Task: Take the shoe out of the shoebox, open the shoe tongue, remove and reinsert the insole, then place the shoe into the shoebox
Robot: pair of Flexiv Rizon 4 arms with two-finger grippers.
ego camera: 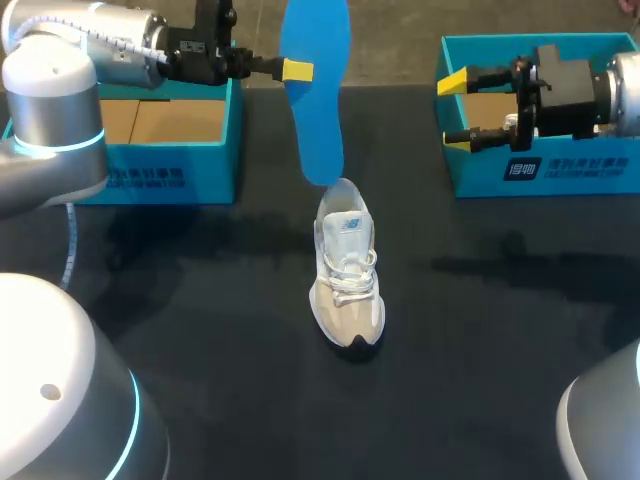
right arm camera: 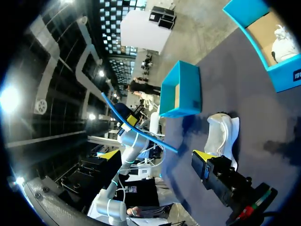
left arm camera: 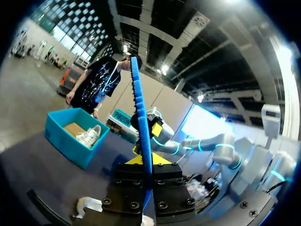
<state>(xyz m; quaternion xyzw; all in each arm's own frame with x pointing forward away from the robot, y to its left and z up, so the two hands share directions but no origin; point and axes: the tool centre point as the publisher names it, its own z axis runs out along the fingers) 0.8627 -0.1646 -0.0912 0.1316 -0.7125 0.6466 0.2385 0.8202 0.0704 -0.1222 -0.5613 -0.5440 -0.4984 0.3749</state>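
Table top: dark cloth (ego camera: 200, 320), seen from the head view
Shoe: white and grey sneaker (ego camera: 347, 275), upright at mid-table, toe at the near end, outside both boxes
Insole: blue (ego camera: 315, 90), hanging on end above the shoe; lower tip in the air, clear of the collar
Left gripper: (ego camera: 303, 70) pinched tight on the insole's upper part
Right gripper: (ego camera: 455, 110) fingers wide apart, nothing held, over the right shoebox's corner
Right shoebox: teal (ego camera: 545, 170), far right
Left shoebox: teal (ego camera: 170, 150), far left
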